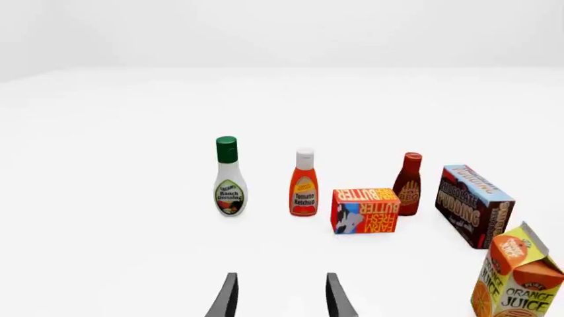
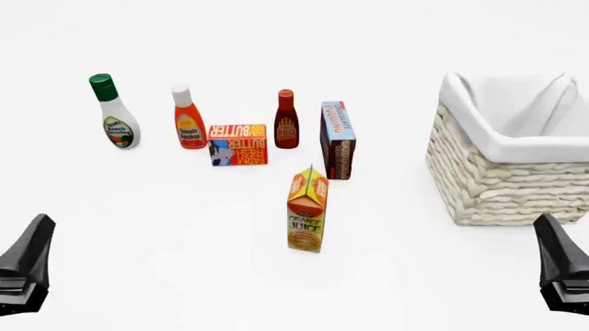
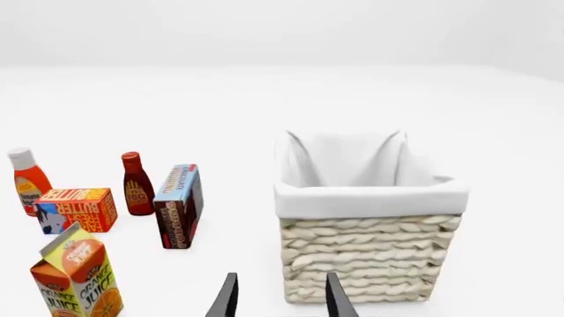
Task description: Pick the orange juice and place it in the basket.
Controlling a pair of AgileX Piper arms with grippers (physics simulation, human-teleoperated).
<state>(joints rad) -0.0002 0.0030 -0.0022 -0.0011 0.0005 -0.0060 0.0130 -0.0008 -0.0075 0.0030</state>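
The orange juice [image 2: 307, 210] is a tall orange-and-yellow gable-top carton standing upright in the middle of the table; it also shows as the orange juice [image 1: 520, 274] and the orange juice [image 3: 78, 276] at the wrist views' edges. The basket [image 2: 501, 179], cream woven wicker with a white liner, stands at the right, also seen as the basket [image 3: 370, 254]. My left gripper [image 1: 280, 297] is open and holds nothing, well short of the carton. My right gripper [image 3: 280, 297] is open too, just in front of the basket. In the front view the left gripper [image 2: 26, 265] and right gripper [image 2: 561, 265] sit at the near corners.
Behind the carton stand a ranch dressing bottle [image 2: 115, 123], a ketchup bottle [image 2: 189, 118], a butter box [image 2: 237, 145], a dark red sauce bottle [image 2: 286, 121] and a brown chocolate pudding box [image 2: 338, 140].
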